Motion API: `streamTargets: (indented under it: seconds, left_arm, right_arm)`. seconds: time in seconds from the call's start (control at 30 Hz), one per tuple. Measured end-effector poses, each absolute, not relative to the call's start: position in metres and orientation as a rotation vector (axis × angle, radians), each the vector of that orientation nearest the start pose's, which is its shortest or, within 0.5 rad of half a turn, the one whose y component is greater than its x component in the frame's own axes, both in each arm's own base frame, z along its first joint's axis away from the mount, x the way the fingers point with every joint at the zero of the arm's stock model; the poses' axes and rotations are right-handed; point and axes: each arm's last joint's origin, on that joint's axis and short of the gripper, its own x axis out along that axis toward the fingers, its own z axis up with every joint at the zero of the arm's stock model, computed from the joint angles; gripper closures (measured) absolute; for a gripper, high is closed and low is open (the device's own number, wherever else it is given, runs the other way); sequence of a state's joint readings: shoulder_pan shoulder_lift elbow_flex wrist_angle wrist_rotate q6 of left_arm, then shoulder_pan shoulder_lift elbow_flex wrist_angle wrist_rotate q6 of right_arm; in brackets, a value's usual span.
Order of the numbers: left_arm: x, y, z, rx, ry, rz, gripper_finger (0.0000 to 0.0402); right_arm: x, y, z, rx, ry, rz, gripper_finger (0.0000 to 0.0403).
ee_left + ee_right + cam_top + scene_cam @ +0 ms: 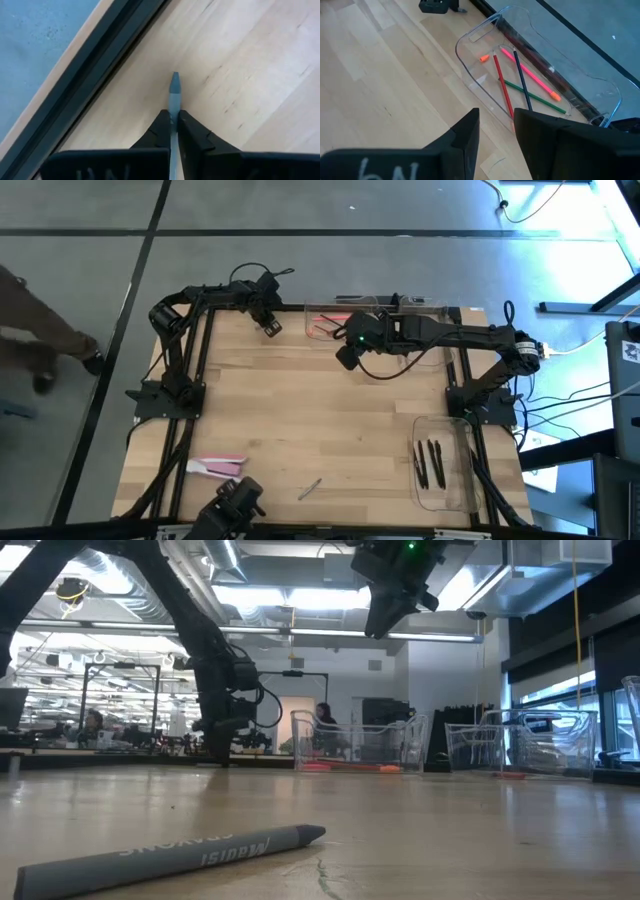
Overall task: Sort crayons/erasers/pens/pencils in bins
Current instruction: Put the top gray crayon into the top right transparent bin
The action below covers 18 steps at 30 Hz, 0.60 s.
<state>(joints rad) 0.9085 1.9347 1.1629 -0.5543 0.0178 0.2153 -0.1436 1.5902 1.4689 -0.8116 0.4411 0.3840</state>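
My left gripper (271, 326) is at the table's far left, near the far edge, shut on a pale blue-grey stick with a pointed tip (174, 82). My right gripper (347, 358) hangs open and empty, high above the table (385, 615), over the near side of a clear bin (485, 35) at the far edge. That bin holds red, pink, green and dark pencils (522, 82). A second clear bin (445, 465) at the right holds black pens (430, 462). A pink and white stapler and a grey crayon (310, 488) lie flat near the front edge. My left gripper pinches the pale stick's shaft (173, 107) between its two fingers (161, 131), behind the pointed tip. The stick lies along the fingers and its tip sticks out past them, above the wood beside the black frame bar.
A third clear bin (425, 308) stands at the far edge, right of the pencil bin. Black frame bars (190, 380) run along the table's left and right sides. The grey crayon lies close in the low view (170, 855). A person walks on the floor at far left (40, 340).
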Motion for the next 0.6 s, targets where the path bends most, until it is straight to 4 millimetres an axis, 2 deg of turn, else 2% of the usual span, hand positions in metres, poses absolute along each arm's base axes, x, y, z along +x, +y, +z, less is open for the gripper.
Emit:
streamTargets:
  seconds: [0.17,0.3,0.6]
  left_arm:
    - [0.218,0.278,0.128,-0.461,1.279,0.576,0.0398]
    - [0.22,0.274,0.129,-0.473,1.284,0.551,0.0399]
    - [0.236,0.251,0.137,-0.43,1.317,0.476,0.0399]
  right_arm:
    - [0.326,-0.059,0.322,0.189,0.824,-0.697,0.0279]
    - [0.327,-0.058,0.321,0.19,0.847,-0.623,0.0279]
    - [0.328,-0.055,0.32,0.16,0.889,-0.48,0.0279]
